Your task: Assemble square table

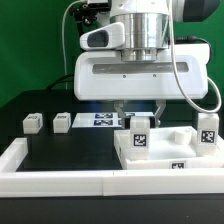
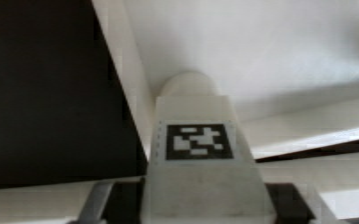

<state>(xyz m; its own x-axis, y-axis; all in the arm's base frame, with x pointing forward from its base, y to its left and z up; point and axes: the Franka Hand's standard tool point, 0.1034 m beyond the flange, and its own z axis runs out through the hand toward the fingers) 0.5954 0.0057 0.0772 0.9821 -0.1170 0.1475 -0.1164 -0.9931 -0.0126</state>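
Note:
The white square slab [image 1: 165, 152] lies on the black table at the exterior view's right, with a tag on its front edge. My gripper [image 1: 141, 115] hangs over its left part and is shut on a white tagged leg [image 1: 140, 133], held upright at the slab. In the wrist view the leg [image 2: 197, 140] fills the middle between my dark fingers [image 2: 286, 200], its rounded end over the slab [image 2: 247, 45]. A second leg [image 1: 207, 130] stands upright at the slab's right side. Two loose legs [image 1: 33, 122] [image 1: 62, 121] lie on the table at the left.
The marker board [image 1: 100, 120] lies flat behind the slab, under the arm. A long white rail [image 1: 60, 178] borders the black surface along the front and left. The black table [image 2: 43, 90] shows beside the slab in the wrist view.

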